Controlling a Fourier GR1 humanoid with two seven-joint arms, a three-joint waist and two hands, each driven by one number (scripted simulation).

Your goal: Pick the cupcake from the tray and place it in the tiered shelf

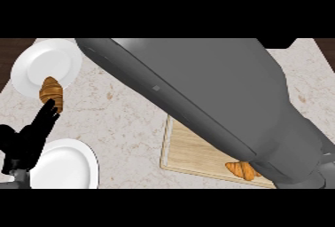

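A wooden tray [189, 155] lies on the counter at the lower right. My right forearm [216, 93] covers most of it as it runs from the lower right corner up to the top of the view. At the tray's near edge a croissant [239, 169] peeks out from under the arm. No cupcake and no tiered shelf show in this view. My right hand is out of sight past the arm's far end. My left hand [23, 142] rests at the left edge, fingers straight and pointing up, holding nothing.
A white plate [39, 62] at the upper left carries a second croissant [52, 92] on its near rim, just above my left fingertips. Another white plate [68, 166] sits at the lower left beside my left hand. The marbled counter [124, 119] shows between the plates and the tray.
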